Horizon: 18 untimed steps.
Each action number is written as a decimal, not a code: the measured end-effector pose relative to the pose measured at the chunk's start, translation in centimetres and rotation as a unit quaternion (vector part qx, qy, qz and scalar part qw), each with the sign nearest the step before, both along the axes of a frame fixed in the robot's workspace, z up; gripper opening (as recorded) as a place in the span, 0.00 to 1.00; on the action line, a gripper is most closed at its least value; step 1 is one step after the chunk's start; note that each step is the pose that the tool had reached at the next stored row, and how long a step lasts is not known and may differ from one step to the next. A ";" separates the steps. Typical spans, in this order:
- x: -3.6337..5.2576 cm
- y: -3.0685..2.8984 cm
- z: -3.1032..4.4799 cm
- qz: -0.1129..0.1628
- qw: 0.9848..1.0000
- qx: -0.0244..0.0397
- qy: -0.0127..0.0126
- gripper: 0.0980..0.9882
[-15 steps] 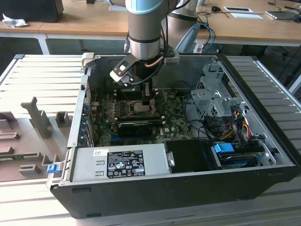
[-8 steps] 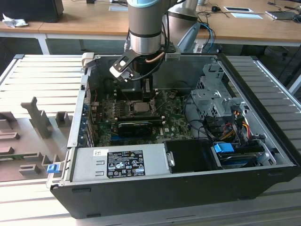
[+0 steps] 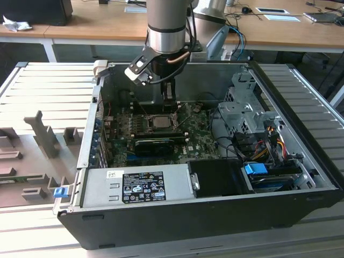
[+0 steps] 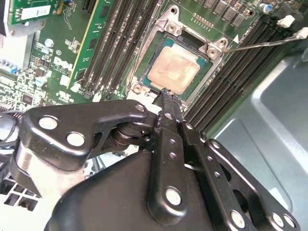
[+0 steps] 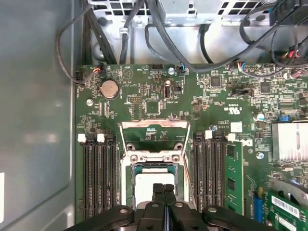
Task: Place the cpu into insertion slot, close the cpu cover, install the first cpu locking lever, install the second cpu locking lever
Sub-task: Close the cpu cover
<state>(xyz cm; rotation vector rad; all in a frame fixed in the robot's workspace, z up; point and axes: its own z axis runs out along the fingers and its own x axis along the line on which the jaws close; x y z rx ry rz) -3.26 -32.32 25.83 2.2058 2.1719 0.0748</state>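
The cpu (image 5: 144,185), a flat square chip with a dull silver top, lies in the motherboard socket (image 3: 160,121) inside the open computer case. In the second wrist view the cpu (image 4: 174,70) has a green border inside the metal socket frame. The cpu cover (image 5: 154,124), a thin metal frame with a square window, stands swung back off the socket on the side away from my fingers. My gripper (image 5: 163,186) is shut with nothing between its fingers. Its tips (image 4: 165,92) hover at the socket's edge just over the chip (image 3: 170,107). A thin lever rod (image 4: 260,44) sticks out free beside the socket.
Black memory slots (image 5: 98,178) flank the socket on both sides, and a green card (image 5: 233,178) stands in one. Cables (image 5: 168,43) loop along the board's far edge. The power supply (image 3: 145,185), the drive cage (image 3: 247,110) and the case walls (image 3: 88,134) hem in the board.
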 end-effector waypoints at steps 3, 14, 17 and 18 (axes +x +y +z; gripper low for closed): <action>0.00 0.00 0.47 0.000 1.000 0.000 0.000 0.01; 1.59 0.00 1.19 0.000 1.000 0.000 0.000 0.01; 2.13 0.00 1.19 0.000 1.000 0.000 0.001 0.01; 2.25 0.00 1.19 0.000 1.000 0.000 0.001 0.01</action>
